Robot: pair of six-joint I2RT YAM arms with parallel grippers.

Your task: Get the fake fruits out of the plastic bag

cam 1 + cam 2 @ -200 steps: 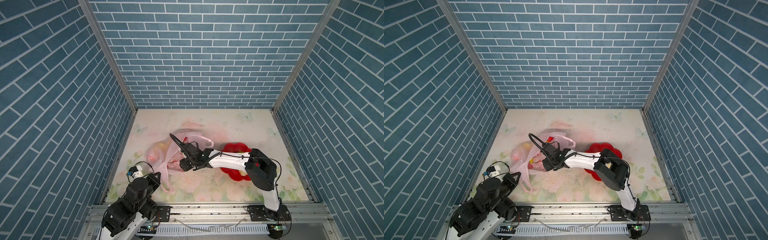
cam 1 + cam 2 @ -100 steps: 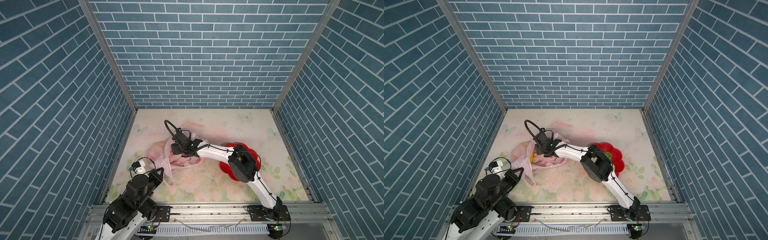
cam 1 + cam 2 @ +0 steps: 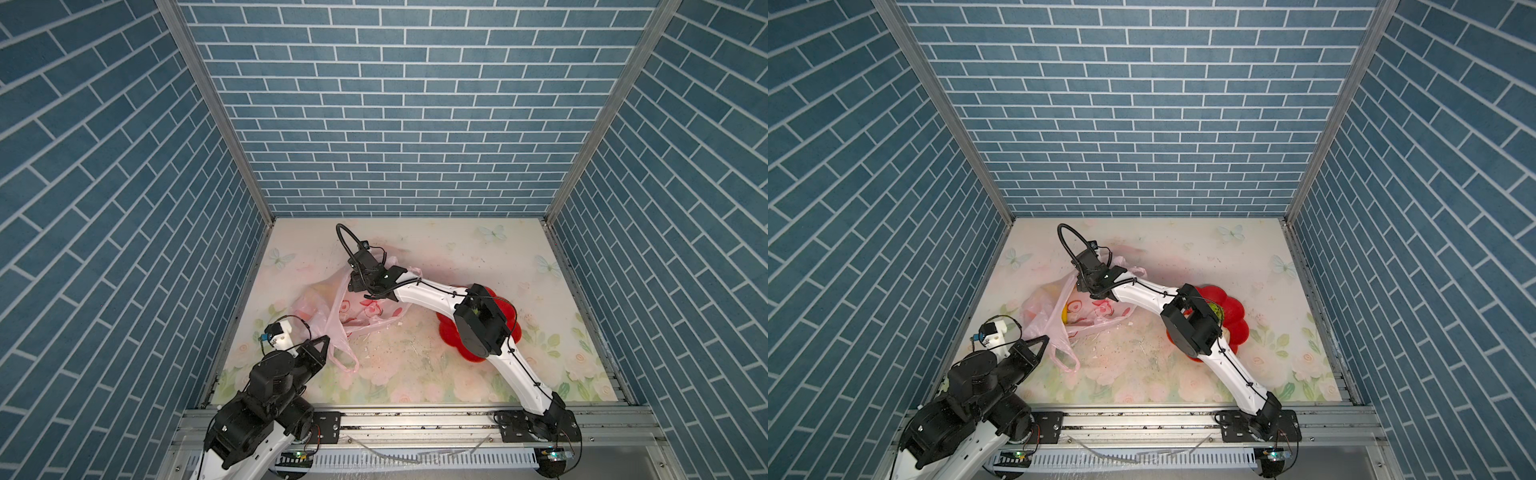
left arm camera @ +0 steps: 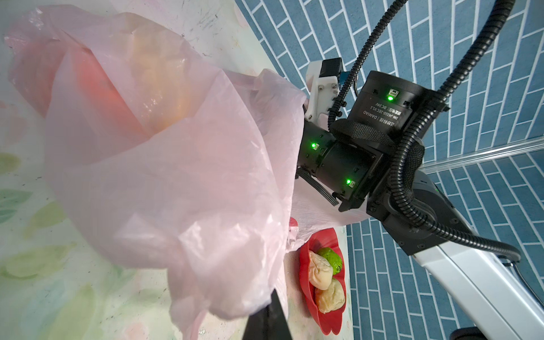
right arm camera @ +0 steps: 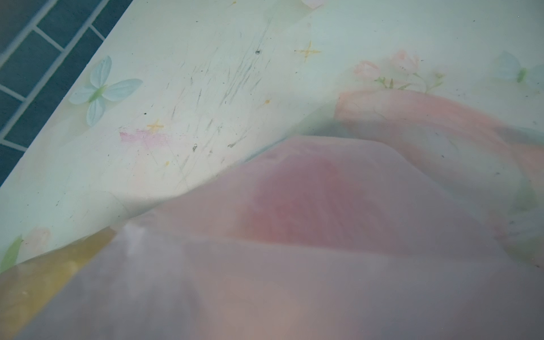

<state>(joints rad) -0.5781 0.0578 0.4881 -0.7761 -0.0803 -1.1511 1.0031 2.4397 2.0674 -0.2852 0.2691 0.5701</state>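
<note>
Pink bag (image 3: 374, 311): held by closed left hand (image 3: 325, 339).
Right hand (image 3: 356, 279): inside bag, seeking fruit (image 3: 1064, 316); opening hidden.
Next: close on fruit, not bag.

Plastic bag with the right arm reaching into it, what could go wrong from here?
The plastic bag veils the right wrist view, so the right arm may pinch film along with the yellow fruit. The left gripper pinches only thin film, which could slip or tear. The right arm's elbow hangs over the red plate and might nudge it.

bag (image 3: 361, 309) left of plate (image 3: 446, 334), fruits (image 4: 319, 272) on plate
</note>
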